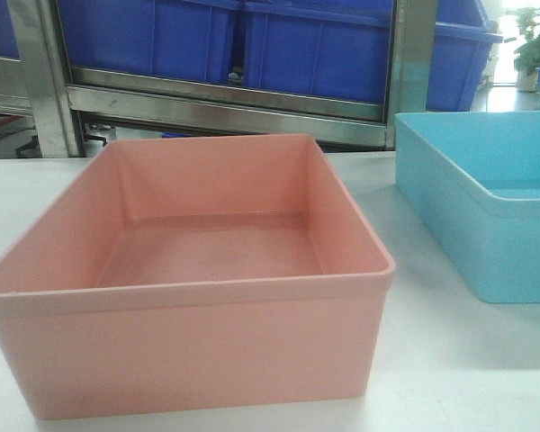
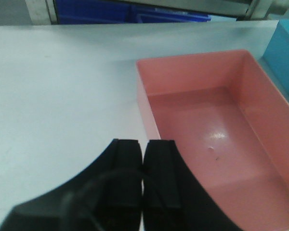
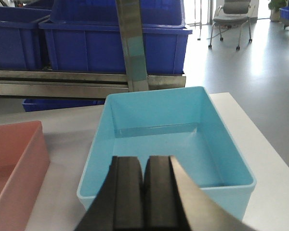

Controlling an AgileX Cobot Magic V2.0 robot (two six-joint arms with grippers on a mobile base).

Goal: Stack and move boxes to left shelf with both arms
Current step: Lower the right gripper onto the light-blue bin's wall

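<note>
Table [image 1: 459,360] white w/ pink bin [image 1: 189,351], blue bin [image 1: 513,256] (crates [image 1: 315,45] behind); L hand [image 2: 143,173], R hand [image 3: 144,192] closed, empty.

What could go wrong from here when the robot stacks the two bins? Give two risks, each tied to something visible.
The left gripper and right gripper are both shut; lowered like that, they could shove a bin across the smooth table instead of gripping its rim.
The pink bin and blue bin look alike in size and stand apart; a skewed lowering could catch rim on rim and leave the stack tilted.
</note>
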